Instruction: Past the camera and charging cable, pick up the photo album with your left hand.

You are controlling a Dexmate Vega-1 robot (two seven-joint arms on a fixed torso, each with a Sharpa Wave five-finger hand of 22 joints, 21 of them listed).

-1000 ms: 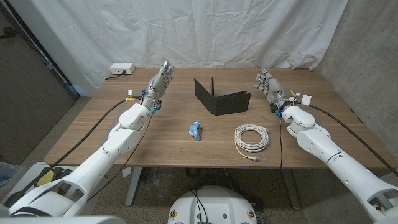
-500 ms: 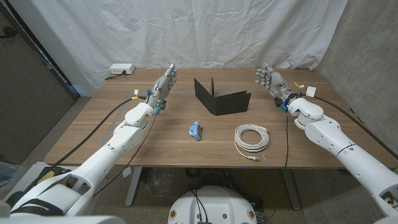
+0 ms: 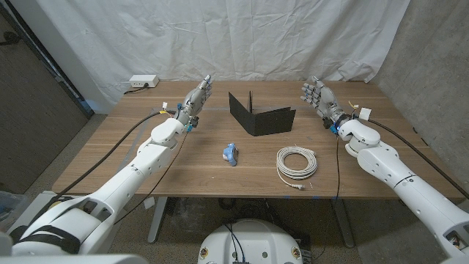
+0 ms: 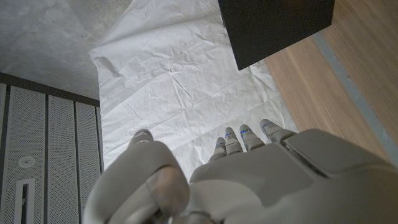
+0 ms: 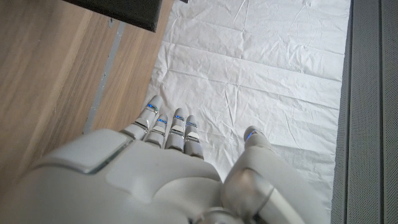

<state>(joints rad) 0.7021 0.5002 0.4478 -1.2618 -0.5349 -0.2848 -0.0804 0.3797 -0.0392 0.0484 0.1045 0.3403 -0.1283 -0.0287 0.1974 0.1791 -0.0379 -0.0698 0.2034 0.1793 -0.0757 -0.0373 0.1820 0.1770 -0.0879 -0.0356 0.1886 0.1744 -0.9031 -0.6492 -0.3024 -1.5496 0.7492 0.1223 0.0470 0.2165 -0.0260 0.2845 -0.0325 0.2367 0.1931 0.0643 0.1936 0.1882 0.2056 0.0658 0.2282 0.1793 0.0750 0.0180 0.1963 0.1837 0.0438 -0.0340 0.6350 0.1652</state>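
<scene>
Black photo album (image 3: 261, 116) stands free, cropped in wrist views; left robot hand (image 3: 196, 100) empty, fingers extended.

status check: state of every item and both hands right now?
photo album: standing open on its edge, untouched.
charging cable: coiled, lying flat on the table.
camera: small, blue, sitting on the table, untouched.
left hand: raised, fingers extended, holding nothing, left of the album.
right hand: raised, fingers spread, holding nothing, right of the album.
power strip: at the far left table corner.
</scene>
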